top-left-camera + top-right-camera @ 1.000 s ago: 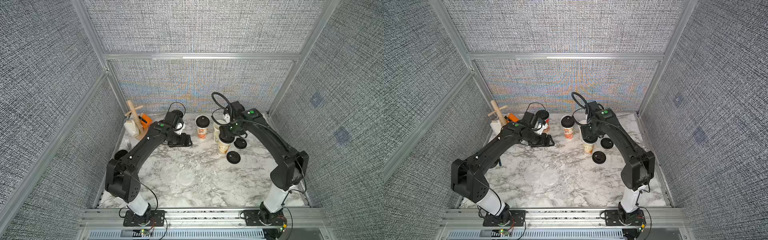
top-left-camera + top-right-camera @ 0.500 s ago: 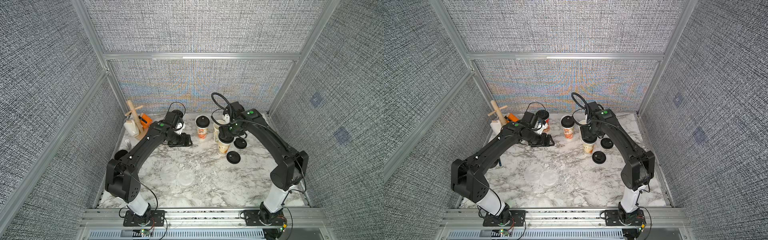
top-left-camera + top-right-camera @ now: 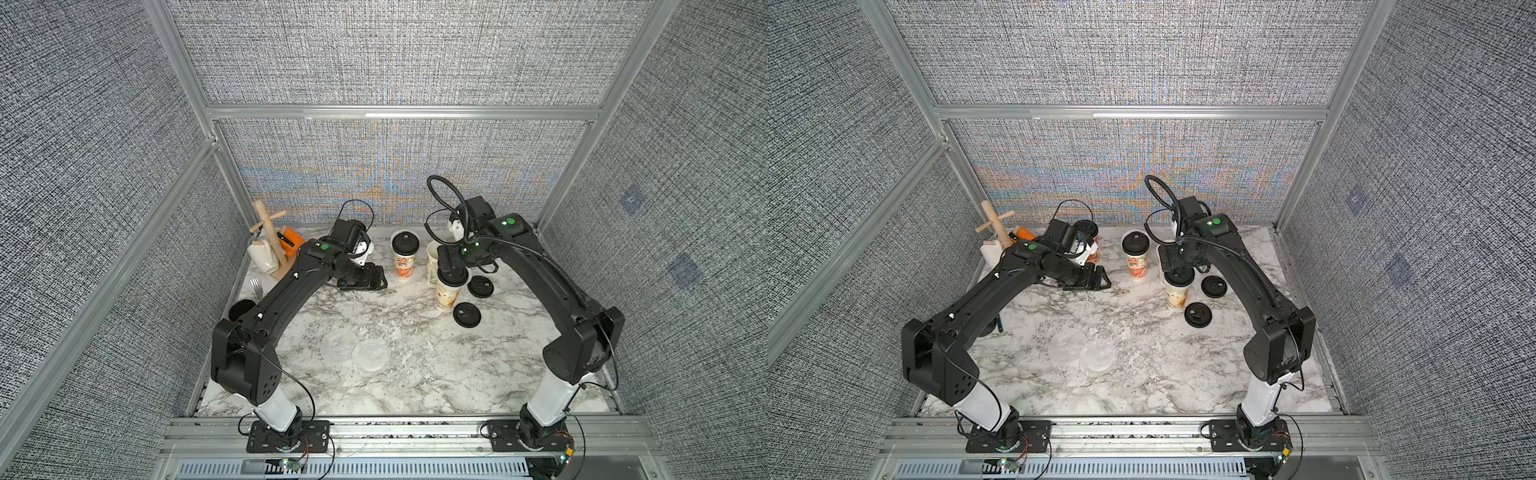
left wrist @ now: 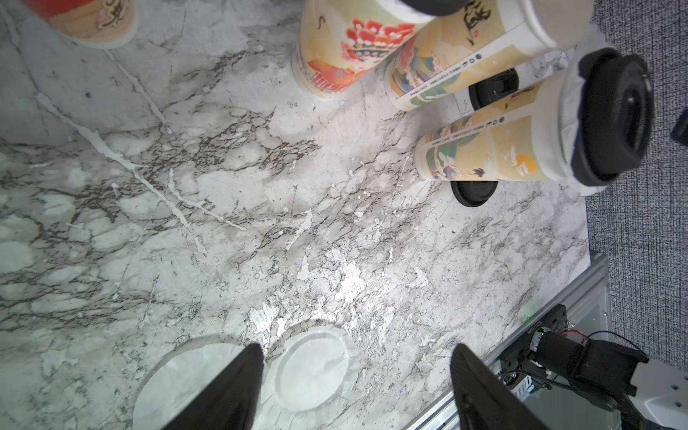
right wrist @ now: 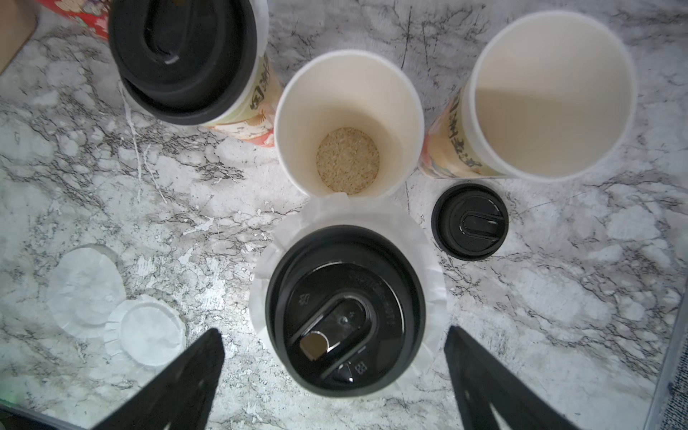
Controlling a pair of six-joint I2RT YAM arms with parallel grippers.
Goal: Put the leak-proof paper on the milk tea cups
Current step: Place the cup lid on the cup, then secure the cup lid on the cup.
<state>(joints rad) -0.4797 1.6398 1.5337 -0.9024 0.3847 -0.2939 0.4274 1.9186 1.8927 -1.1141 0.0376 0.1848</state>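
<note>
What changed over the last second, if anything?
Both grippers rose slightly. The right gripper still hangs over the lidded cup, jaws open and clear of it; whether they widened is too small to tell. The left gripper stays open, holding nothing. The two discs and the two loose lids keep their places on the table.

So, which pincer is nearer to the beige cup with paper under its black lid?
Right. The right pincer hangs directly above that beige cup, jaws open. The left pincer is apart from it, on the far side of the red-orange cup.
</note>
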